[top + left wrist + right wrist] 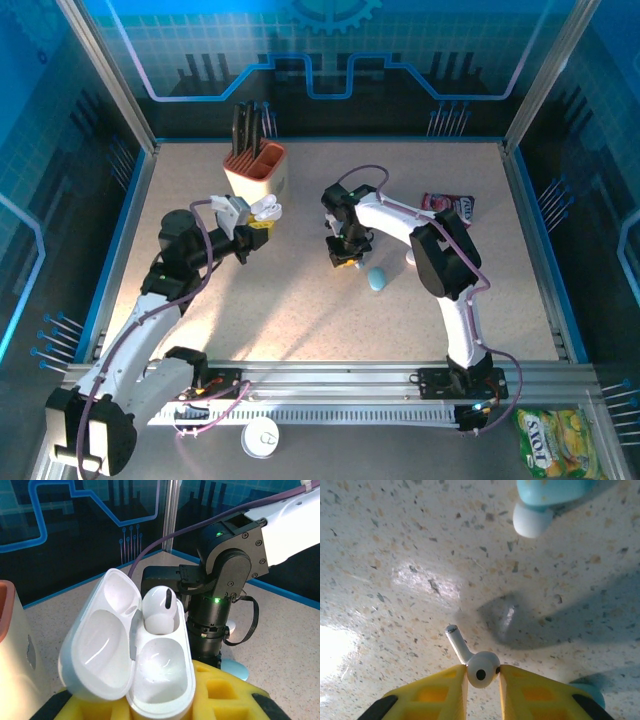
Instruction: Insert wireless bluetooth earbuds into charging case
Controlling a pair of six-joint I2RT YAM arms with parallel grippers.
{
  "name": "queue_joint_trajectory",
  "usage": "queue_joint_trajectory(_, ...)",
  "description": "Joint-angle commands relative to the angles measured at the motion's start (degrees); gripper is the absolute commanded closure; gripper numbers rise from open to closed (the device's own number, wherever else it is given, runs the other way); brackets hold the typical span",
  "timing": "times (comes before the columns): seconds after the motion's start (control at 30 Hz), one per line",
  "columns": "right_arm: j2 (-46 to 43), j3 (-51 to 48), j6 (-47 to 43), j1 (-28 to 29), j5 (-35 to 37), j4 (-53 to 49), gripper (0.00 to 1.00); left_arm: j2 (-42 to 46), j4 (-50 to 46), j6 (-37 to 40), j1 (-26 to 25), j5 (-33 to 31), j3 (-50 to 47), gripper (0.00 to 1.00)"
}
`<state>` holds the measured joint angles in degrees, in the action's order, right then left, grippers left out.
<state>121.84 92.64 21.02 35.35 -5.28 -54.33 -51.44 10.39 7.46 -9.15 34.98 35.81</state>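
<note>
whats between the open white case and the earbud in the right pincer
Bare speckled tabletop, seen in the top view, between the open white plastic case and the small white stemmed earbud.

Bare tabletop [300,320] lies open between the arms; the utensil holder [255,172] crowds the open white case [160,672] in the left gripper [260,228], and a pale blue case [377,280] sits near the earbud [479,671] in the right gripper [483,679]

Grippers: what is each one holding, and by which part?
Right gripper pinches an earbud by its head, with the stem sticking out free. Left gripper clamps the open charging case by its lower body.
</note>
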Motion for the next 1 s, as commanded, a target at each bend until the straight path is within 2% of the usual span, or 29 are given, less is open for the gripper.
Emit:
queue_joint_trajectory(0.0,0.2,0.1,0.9,1.1,-1.7,0.8,0.74,0.4,0.6,0.4,0.4,1.8,-0.1,0.84)
queue_joint_trajectory(0.1,-1.3,-0.4,0.3,1.8,-3.0,1.1,0.65,0.6,0.1,0.5,0.4,1.8,-0.1,0.84)
queue_joint_trajectory(0.27,-4.0,-2.7,0.3,1.9,-5.1,4.4,0.59,0.1,0.5,0.4,0.4,2.2,-0.1,0.84)
queue_joint_trajectory(0.73,-1.3,-1.1,2.7,1.5,-3.0,5.4,0.60,-0.1,0.7,0.1,0.4,2.3,-0.2,0.84)
queue_joint_trajectory(0.97,1.6,1.8,2.9,1.6,-8.1,6.2,0.60,0.0,0.6,0.0,0.4,2.3,-0.3,0.83)
